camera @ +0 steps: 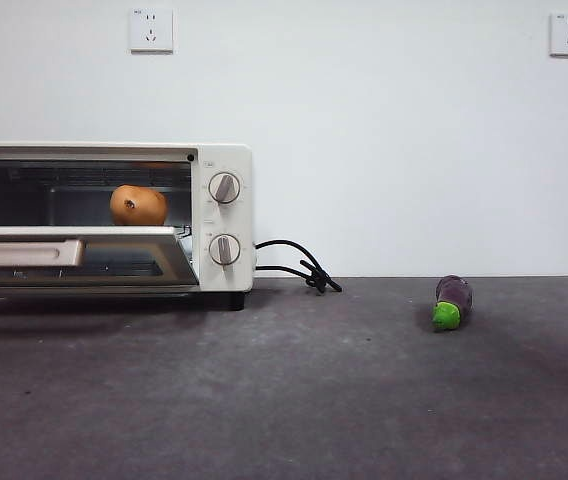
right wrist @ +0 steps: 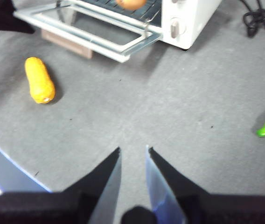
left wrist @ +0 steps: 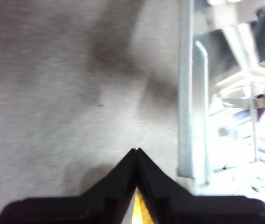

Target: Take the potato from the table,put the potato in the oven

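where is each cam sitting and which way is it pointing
Front view: low at table height, looking level at the oven with the potato inside and the eggplant; no robot part shows.
Left wrist view: looks down on the table beside the oven door; left gripper shut.
Right wrist view: looks across the table at oven, potato, eggplant; right gripper open.
Front and right wrist share all three.

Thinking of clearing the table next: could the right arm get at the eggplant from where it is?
Probably yes. The eggplant lies alone on the table, well off from the oven, and the right gripper hangs above bare table with its jaws slightly apart and nothing between them.
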Controlling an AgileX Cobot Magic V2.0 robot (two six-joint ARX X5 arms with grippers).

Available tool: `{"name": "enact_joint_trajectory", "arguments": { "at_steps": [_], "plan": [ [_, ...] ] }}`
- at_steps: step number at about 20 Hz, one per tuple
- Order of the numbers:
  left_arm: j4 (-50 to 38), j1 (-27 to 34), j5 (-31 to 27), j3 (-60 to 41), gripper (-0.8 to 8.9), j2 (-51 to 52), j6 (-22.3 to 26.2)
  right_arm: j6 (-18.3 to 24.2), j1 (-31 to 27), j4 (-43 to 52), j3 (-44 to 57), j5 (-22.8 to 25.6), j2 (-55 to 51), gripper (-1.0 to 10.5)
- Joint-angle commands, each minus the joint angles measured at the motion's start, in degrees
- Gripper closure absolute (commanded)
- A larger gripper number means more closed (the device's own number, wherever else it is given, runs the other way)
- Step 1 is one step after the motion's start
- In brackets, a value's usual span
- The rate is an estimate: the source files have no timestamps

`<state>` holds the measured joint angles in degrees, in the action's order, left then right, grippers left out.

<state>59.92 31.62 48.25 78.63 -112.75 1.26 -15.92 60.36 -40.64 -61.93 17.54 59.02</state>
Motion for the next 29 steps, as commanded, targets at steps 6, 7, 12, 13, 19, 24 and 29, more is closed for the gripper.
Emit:
{"name": "enact_joint_trajectory", "arguments": {
  "at_steps": [6,7,12,13,19,24,29],
  "plan": [
    [-2.8,-0.3,11.5,-0.5,8.22,-0.3,-2.5,-0.5,0.1,0.9,0.2,-0.5,0.0,8.5],
    [-3.9,-0.3,13.4,-0.5,8.22,-0.1,-3.5,-0.5,0.1,1.2,0.2,-1.1,0.0,8.5],
    [-10.6,-0.3,15.5,-0.4,8.22,2.3,-10.0,-0.4,0.1,3.0,0.2,-2.6,0.0,8.5],
    [-12.0,-0.3,16.0,-0.4,8.22,2.8,-11.4,-0.4,0.1,3.4,0.2,-2.6,0.0,8.5],
    [-19.3,-1.2,17.0,-0.1,8.22,4.3,-18.6,-0.4,0.1,3.4,0.2,-2.6,0.0,8.5],
    [-23.6,-2.8,16.7,2.2,8.22,4.3,-22.6,-0.4,0.1,3.3,0.2,-2.6,0.0,8.5],
    [-26.5,-4.9,15.4,6.6,8.22,4.3,-24.7,-0.6,0.1,3.4,0.2,-2.6,0.0,8.5]
  ]
}}
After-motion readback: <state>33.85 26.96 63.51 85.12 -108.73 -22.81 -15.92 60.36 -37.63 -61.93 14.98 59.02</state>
